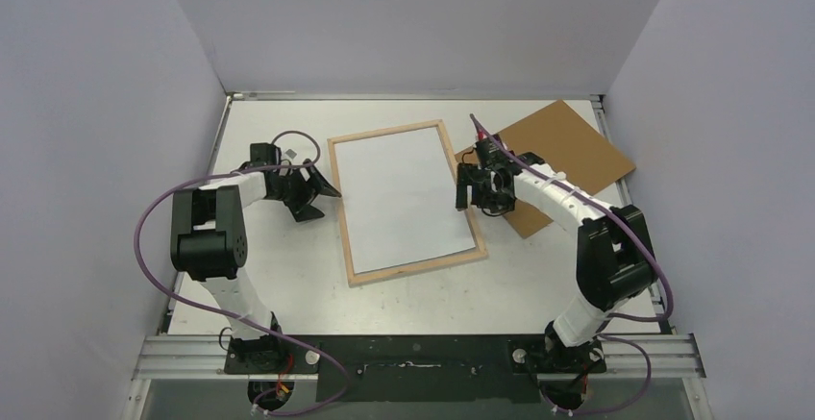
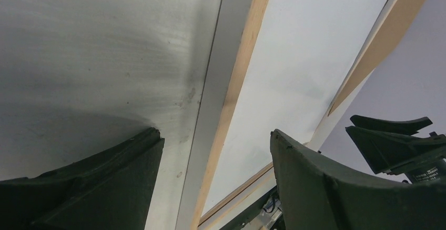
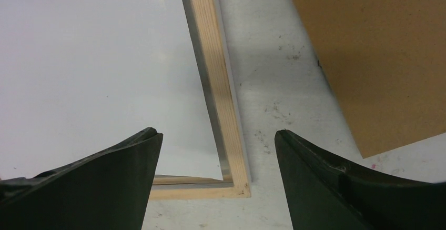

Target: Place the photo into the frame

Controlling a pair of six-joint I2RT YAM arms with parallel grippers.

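The frame (image 1: 413, 266) lies flat mid-table with its light wood back up. The photo (image 1: 404, 194) lies inside it, white back up, its picture side hidden. My left gripper (image 1: 322, 194) is open and empty, low at the frame's left edge. In the left wrist view its fingers straddle the wood rail (image 2: 239, 77) beside the photo (image 2: 300, 67). My right gripper (image 1: 468, 189) is open and empty just above the frame's right rail. The right wrist view shows the rail and a corner of the frame (image 3: 218, 93), with the photo (image 3: 94, 67) lying inside that corner.
The brown backing board (image 1: 567, 156) lies flat at the back right, partly under my right arm, and shows in the right wrist view (image 3: 378, 46). White walls enclose the table on three sides. My right gripper's fingers show in the left wrist view (image 2: 394, 140).
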